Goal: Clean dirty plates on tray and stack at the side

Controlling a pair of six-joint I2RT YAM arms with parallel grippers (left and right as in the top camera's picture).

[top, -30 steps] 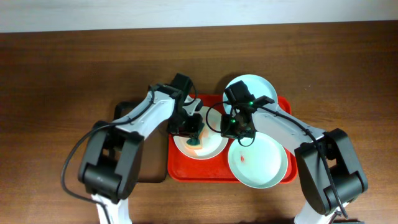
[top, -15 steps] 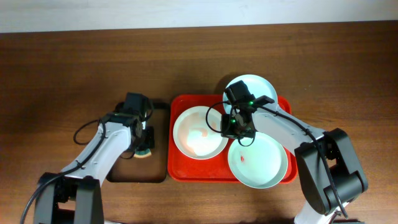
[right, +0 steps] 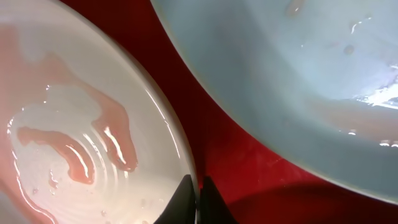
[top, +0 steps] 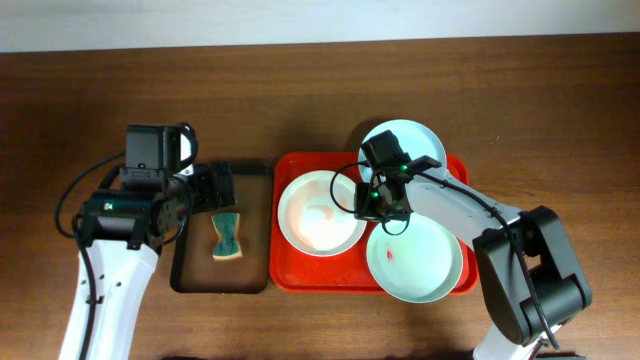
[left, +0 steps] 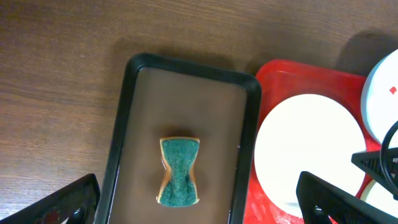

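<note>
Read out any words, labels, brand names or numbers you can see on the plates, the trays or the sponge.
No readable text in any view.
The white plate, rear pale plate, near pale plate, red tray, black tray and sponge show no print; the red marks on the plates are smears, not signs.

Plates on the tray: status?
Left gripper open over black tray, sponge lying in it. Right gripper shut on rim of white plate. Plate smeared pink, on red tray. Nothing blocking.

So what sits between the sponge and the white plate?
Only the rim of the black tray and the edge of the red tray; the left wrist view shows it.
</note>
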